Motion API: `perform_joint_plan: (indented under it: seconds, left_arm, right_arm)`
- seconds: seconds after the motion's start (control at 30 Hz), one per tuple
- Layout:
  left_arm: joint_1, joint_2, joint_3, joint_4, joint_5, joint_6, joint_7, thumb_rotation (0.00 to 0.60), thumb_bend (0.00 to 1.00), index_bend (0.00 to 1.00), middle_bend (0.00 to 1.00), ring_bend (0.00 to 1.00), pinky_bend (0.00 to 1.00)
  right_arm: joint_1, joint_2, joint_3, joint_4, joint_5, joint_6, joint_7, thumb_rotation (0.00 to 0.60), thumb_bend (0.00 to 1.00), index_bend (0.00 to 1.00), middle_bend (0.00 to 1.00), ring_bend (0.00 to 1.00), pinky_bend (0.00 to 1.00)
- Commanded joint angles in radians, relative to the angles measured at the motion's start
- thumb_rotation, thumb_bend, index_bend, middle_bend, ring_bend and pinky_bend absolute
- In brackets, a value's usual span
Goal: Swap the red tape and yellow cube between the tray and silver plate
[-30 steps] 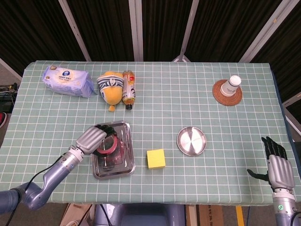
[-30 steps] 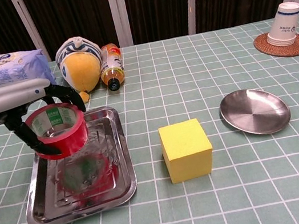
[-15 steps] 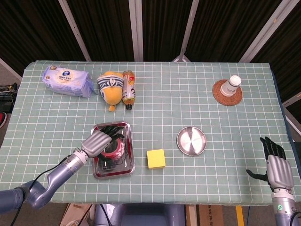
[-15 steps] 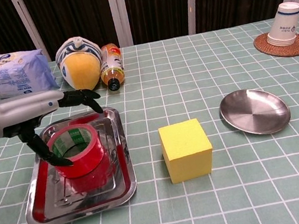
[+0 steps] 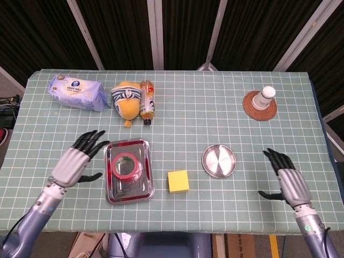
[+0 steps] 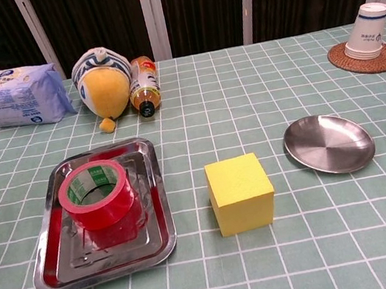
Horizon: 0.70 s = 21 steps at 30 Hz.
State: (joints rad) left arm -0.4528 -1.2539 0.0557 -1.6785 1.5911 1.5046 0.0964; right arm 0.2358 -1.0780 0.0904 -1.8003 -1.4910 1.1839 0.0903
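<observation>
Our left hand (image 5: 72,164) and right hand (image 5: 290,183) are both spread wide holding nothing, so the red tape (image 6: 98,193) sits flat in the tray (image 6: 160,232), while the yellow cube (image 6: 240,192) waits on the surface (image 6: 243,90) between tray and silver plate (image 6: 329,143).

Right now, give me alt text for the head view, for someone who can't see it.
Red tape lies in a tray; a yellow cube sits between the tray and an empty silver plate. The left hand and right hand hover open at the table's sides.
</observation>
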Motion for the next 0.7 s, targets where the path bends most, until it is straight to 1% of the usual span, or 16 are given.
perform_joint_plan:
  seconds: [0.03, 0.1, 0.17, 0.23, 0.3, 0.47, 0.57, 0.7]
  left_arm:
    - [0.171, -0.018, 0.053, 0.142, 0.089, 0.196, -0.176, 0.600, 0.00, 0.18, 0.00, 0.00, 0.11]
    - [0.184, -0.026, 0.049, 0.177, 0.081, 0.200, -0.227, 0.600, 0.00, 0.18, 0.00, 0.00, 0.11]
    - [0.186, -0.024, 0.044, 0.186, 0.084, 0.200, -0.259, 0.600, 0.00, 0.18, 0.00, 0.00, 0.11]
    - [0.190, -0.021, 0.039, 0.197, 0.093, 0.204, -0.268, 0.600, 0.00, 0.18, 0.00, 0.00, 0.11]
    - [0.198, -0.018, 0.033, 0.202, 0.097, 0.210, -0.267, 0.600, 0.00, 0.18, 0.00, 0.00, 0.11]
    - [0.212, -0.016, 0.013, 0.208, 0.089, 0.216, -0.281, 0.600, 0.00, 0.18, 0.00, 0.00, 0.11]
    - [0.218, -0.017, 0.007, 0.209, 0.093, 0.217, -0.288, 0.600, 0.00, 0.18, 0.00, 0.00, 0.11]
    - [0.224, -0.017, -0.005, 0.212, 0.091, 0.215, -0.294, 0.600, 0.00, 0.18, 0.00, 0.00, 0.11]
  right_arm:
    - [0.109, 0.021, -0.001, -0.099, -0.094, -0.115, -0.037, 0.600, 0.03, 0.00, 0.00, 0.00, 0.00]
    - [0.161, 0.001, 0.003, -0.134, -0.110, -0.179, -0.098, 0.600, 0.03, 0.00, 0.00, 0.00, 0.00]
    - [0.203, -0.028, 0.009, -0.156, -0.097, -0.238, -0.149, 0.600, 0.03, 0.00, 0.00, 0.00, 0.00]
    - [0.250, -0.077, 0.018, -0.168, -0.063, -0.302, -0.195, 0.600, 0.03, 0.00, 0.00, 0.00, 0.00]
    - [0.293, -0.137, 0.025, -0.157, -0.023, -0.356, -0.239, 0.600, 0.03, 0.00, 0.00, 0.00, 0.00]
    - [0.357, -0.268, 0.039, -0.100, 0.069, -0.410, -0.314, 0.600, 0.03, 0.00, 0.00, 0.00, 0.00]
    - [0.383, -0.314, 0.038, -0.067, 0.112, -0.430, -0.344, 0.600, 0.03, 0.00, 0.00, 0.00, 0.00]
    - [0.404, -0.372, 0.038, -0.019, 0.155, -0.426, -0.367, 0.600, 0.03, 0.00, 0.00, 0.00, 0.00]
